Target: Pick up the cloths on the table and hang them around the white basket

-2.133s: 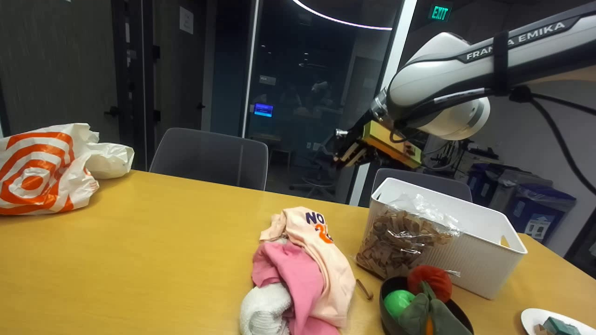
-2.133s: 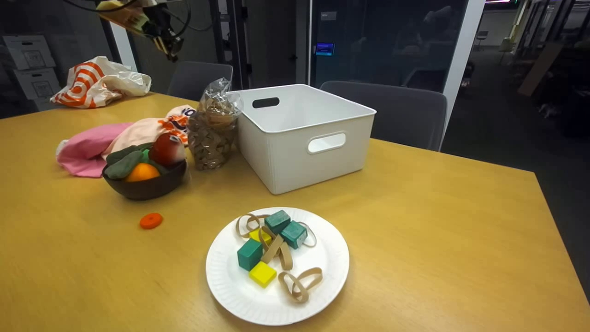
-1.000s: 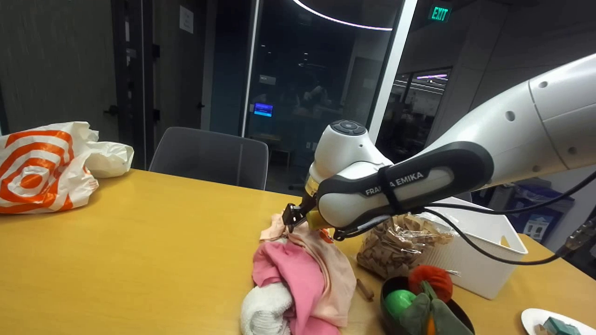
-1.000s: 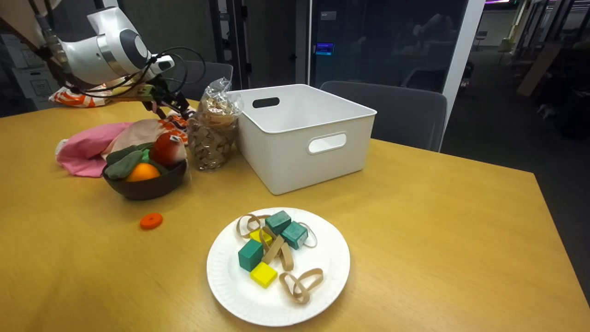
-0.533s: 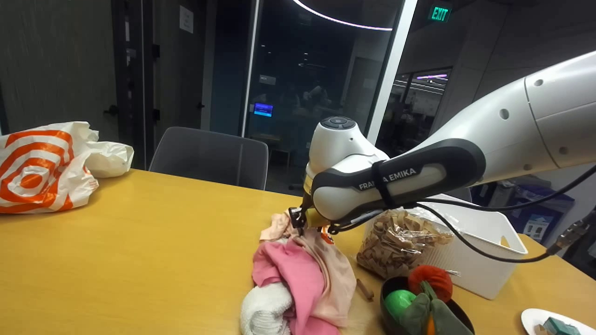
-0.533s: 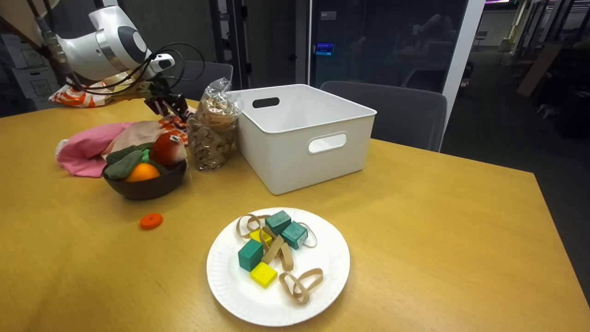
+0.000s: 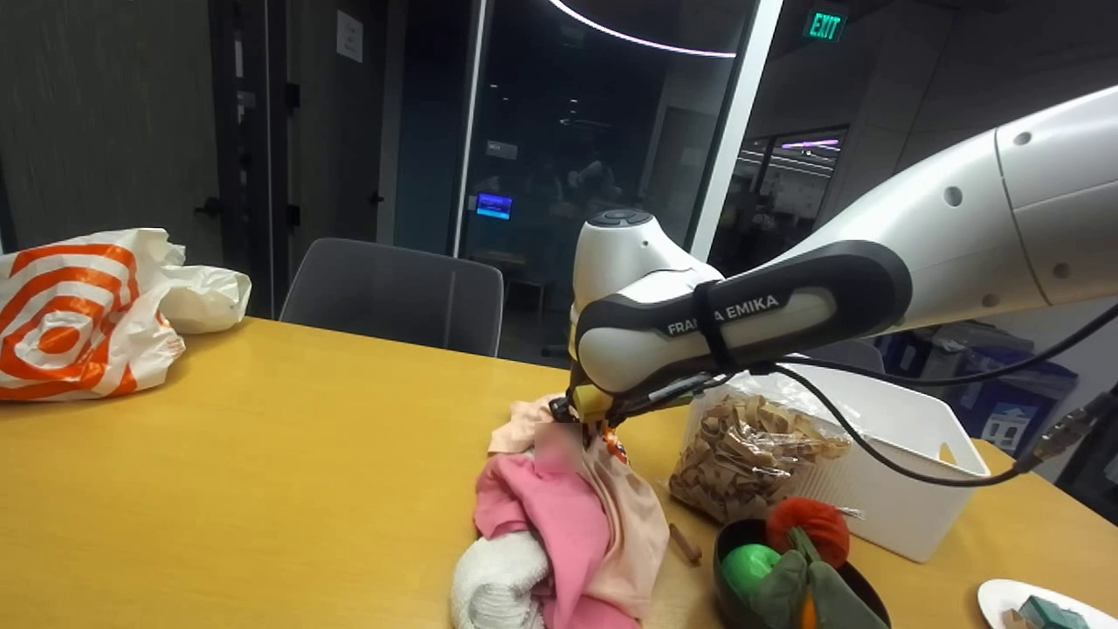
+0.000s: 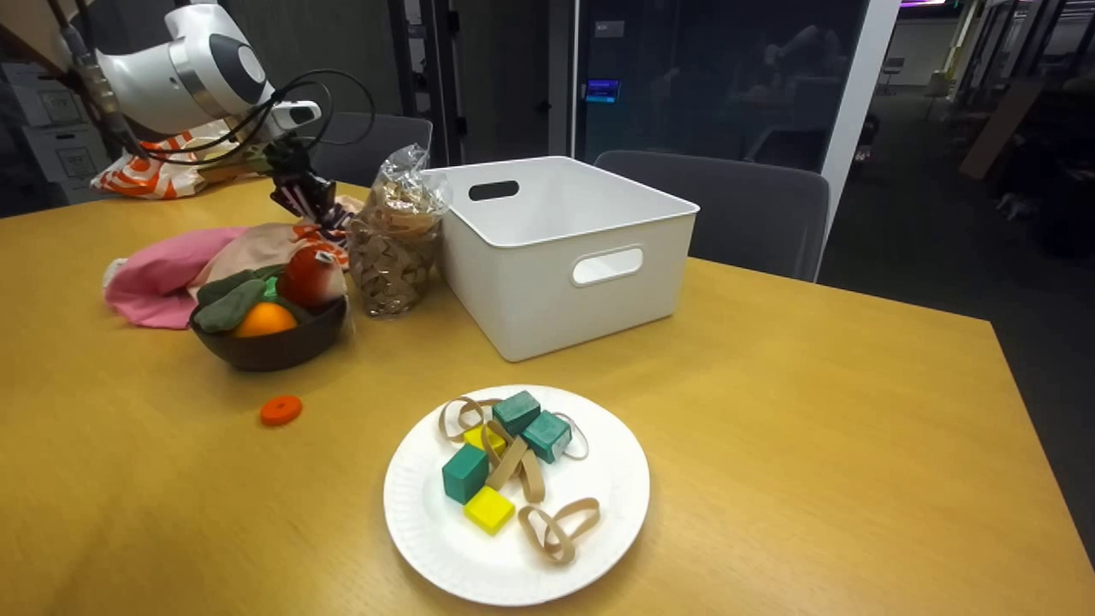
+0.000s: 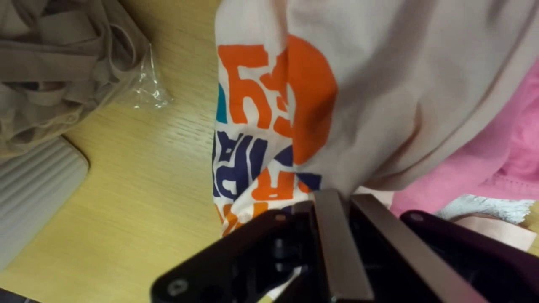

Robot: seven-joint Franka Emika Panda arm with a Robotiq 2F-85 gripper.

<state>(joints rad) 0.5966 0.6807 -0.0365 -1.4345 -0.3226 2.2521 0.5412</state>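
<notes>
"Although the table (image 7: 279, 454) runs through every view, do they all show the same things?"

"Not quite. The arm (image 7: 769, 306) looms in both exterior views, cut off by the frame. The white basket (image 8: 547, 316) shows its inner walls and two handle holes in an exterior view; the wrist view has just one ribbed corner of it."

"What's hard to see?"

"The white-and-orange plastic bag (image 7: 83, 328) runs off the edge in an exterior view. The cream-tan cloth (image 9: 391, 92), pink cloth (image 7: 559, 524) and white sock-like cloth (image 7: 498, 568) lie heaped on the table, the last two cut off by the lower edge there. A blurred patch covers some of the fabric."

"And the containers?"

"A paper plate (image 8: 458, 547) carries teal blocks (image 8: 464, 473), yellow blocks (image 8: 489, 509) and tan bands (image 8: 506, 463). A clear bag (image 8: 404, 168), standing between the cloths and the basket, is stuffed with tan loops (image 9: 50, 63). A dark bowl (image 8: 265, 352) holds a leafy green piece (image 8: 229, 304), a red ball (image 7: 808, 528), an orange fruit (image 8: 265, 319) and a green ball (image 7: 747, 566)."

"The gripper (image 9: 344, 197)?"

"Down at the cream-tan cloth, fingers nearly together, a fold of it pinched between them. Smallest is an orange disc (image 8: 281, 411) near the bowl."
</notes>
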